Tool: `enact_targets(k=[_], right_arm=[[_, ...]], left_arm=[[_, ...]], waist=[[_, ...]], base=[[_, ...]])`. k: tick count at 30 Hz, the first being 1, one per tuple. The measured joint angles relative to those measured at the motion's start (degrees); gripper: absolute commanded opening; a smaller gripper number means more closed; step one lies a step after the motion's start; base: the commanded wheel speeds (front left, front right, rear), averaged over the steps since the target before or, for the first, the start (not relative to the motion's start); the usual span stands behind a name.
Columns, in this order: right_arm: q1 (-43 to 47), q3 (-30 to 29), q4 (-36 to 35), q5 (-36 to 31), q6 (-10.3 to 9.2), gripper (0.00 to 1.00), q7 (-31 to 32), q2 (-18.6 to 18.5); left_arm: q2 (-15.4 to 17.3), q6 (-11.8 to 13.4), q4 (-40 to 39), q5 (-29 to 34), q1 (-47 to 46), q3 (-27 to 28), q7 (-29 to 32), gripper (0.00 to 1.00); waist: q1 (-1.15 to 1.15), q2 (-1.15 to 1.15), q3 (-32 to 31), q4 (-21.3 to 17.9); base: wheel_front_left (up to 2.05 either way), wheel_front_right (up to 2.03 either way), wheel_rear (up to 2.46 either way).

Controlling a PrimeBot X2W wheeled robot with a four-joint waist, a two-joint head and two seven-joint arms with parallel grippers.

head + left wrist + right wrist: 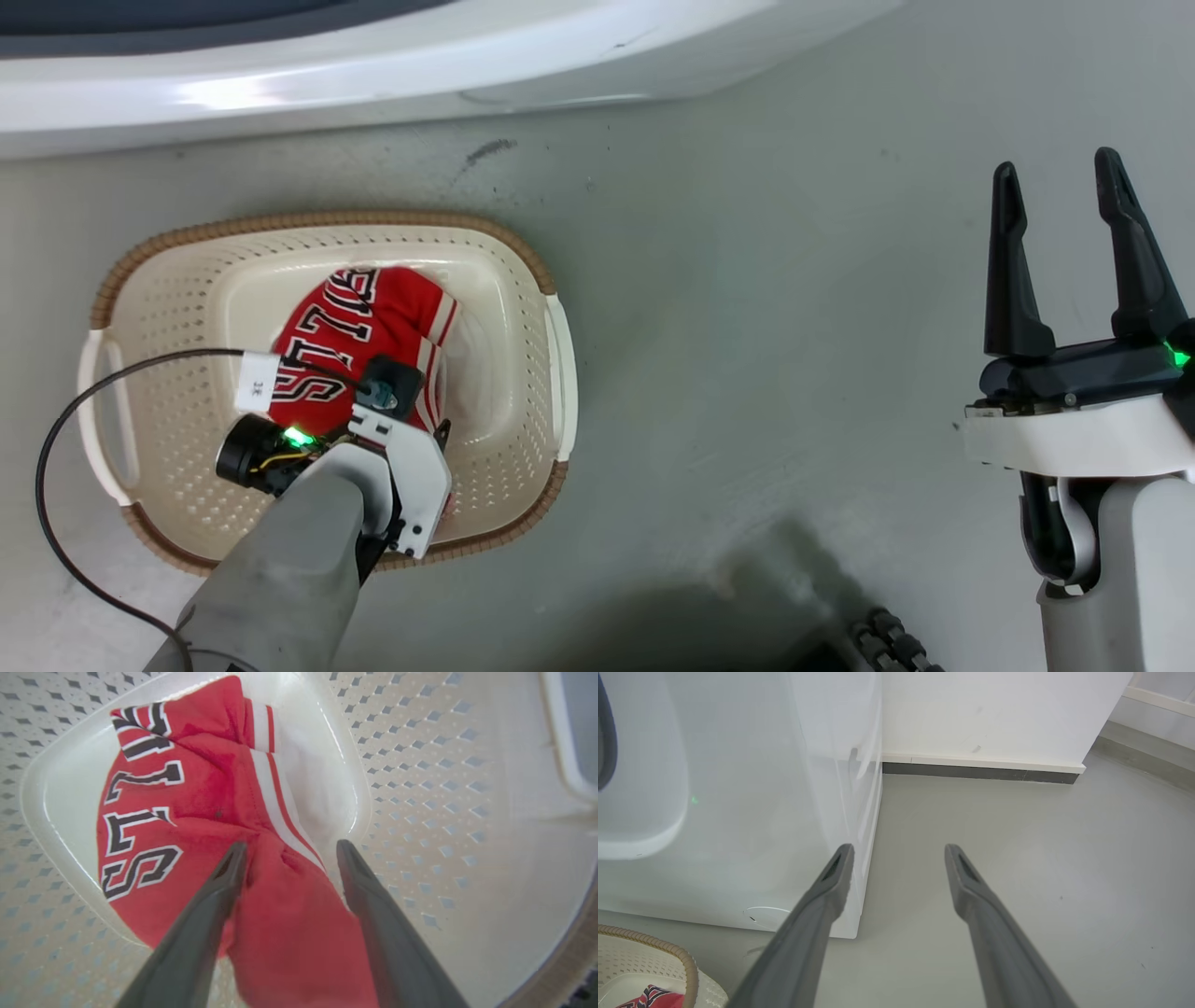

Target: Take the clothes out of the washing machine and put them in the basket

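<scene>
Left wrist view: the red jersey (187,826) with black, white-outlined letters lies crumpled on the bottom of the cream basket (444,788). The left hand (290,845) is over it, fingers wide, with red fabric between them. The basket stands on the grey floor (747,327) near the white washing machine (373,84), and the right hand (1057,161), also wide, is well apart from it.

The garment (196,812) is showing red, with black white-outlined letters and white and red striped trim. The basket (509,392) is showing cream, patterned with small diamond-shaped holes, its rim brown and woven-looking. The washer (738,812) is gleaming white and the floor (794,327) is lying grey. The left gripper (289,847) and right gripper (1055,182) are showing dark grey fingers, a green light (1178,355) glowing by each
</scene>
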Motion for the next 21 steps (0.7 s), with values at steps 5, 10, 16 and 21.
enact_targets(k=[5,10,16,21], right_arm=[[0.3,0.2,0.4,-0.4,0.0,1.0,0.0,0.0],[2.1,0.1,1.1,-1.1,0.0,1.0,0.0,0.0],[6.0,0.5,2.1,-2.2,0.0,1.0,0.0,0.0],[8.1,1.1,2.5,-2.7,0.0,1.0,0.0,0.0]], left_arm=[[-0.2,-0.4,0.2,-0.1,1.6,-0.4,-2.9,1.0],[-0.9,-0.5,0.2,-0.6,3.8,-0.3,-6.5,1.0],[-0.8,0.4,-3.2,-1.8,8.1,1.9,-8.1,1.0],[1.2,3.1,-11.8,-1.5,11.5,6.0,-8.3,1.0]], waist=[[0.0,0.0,-3.0,0.7],[-0.01,0.0,-7.1,1.6],[-0.01,0.0,-14.7,3.4],[-0.01,0.0,-19.4,4.7]], base=[[0.0,0.0,0.0],[0.0,0.0,0.0],[0.0,0.0,0.0],[0.0,0.0,0.0]])
